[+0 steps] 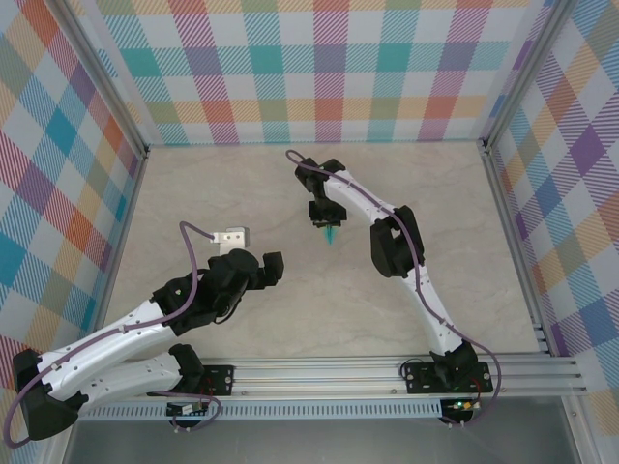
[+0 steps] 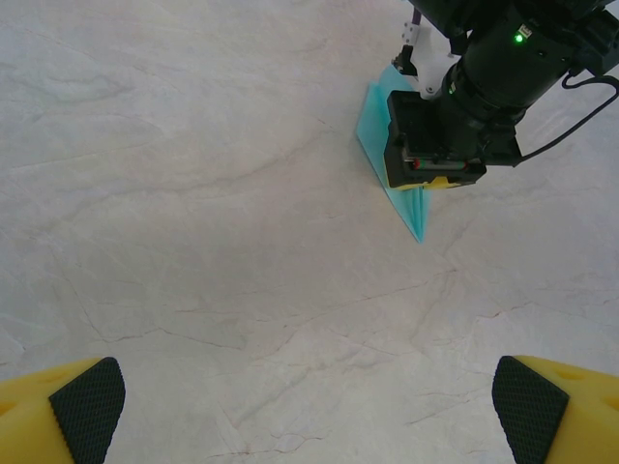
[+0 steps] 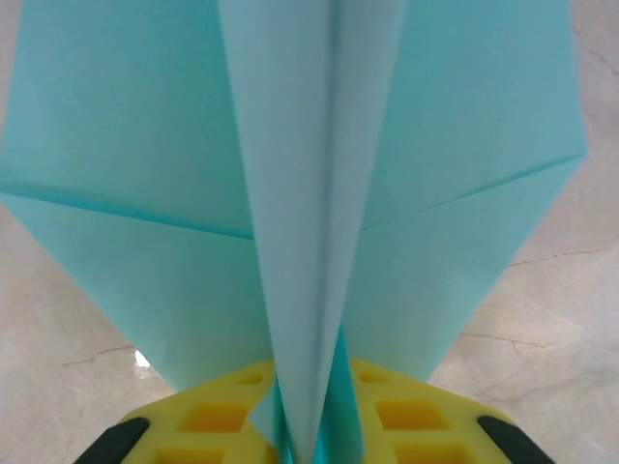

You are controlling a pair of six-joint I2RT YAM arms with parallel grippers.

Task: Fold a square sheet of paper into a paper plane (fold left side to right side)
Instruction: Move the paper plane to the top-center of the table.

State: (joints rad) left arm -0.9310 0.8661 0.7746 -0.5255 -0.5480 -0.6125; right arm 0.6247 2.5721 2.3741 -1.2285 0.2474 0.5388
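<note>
Right fingers (image 1: 327,222): yellow moulded pair with black pads, drawn nearly together. The slim turquoise folded paper plane (image 3: 309,193) has its centre keel slotted straight between the right fingers (image 3: 253,411). Its wings fan out on both sides beyond the fingertips, with a diagonal fold crease on each. Can't tell whether the fingers actually clamp the keel or just flank it: the gap is narrow and the paper fills it.

Left wrist view: paper plane (image 2: 372,126) sits under the right fingers (image 2: 435,181). Its pointed end sticks out past them on the arm-base side, tip at or just above the pale marble-look bench (image 2: 193,193); contact isn't resolvable. A small green light (image 2: 519,37) is lit on the black wrist housing directly behind the right fingers.

Top view: a short turquoise tip of the paper plane (image 1: 330,235) pokes out just on the base side of the right fingers.

Left fingers (image 1: 271,268): left of the right fingers, somewhat nearer the bases, well apart from them. They are spread fully wide and empty. Yellow with black textured pads (image 2: 87,406), high over bare bench (image 1: 455,193), aimed toward the right fingers.
</note>
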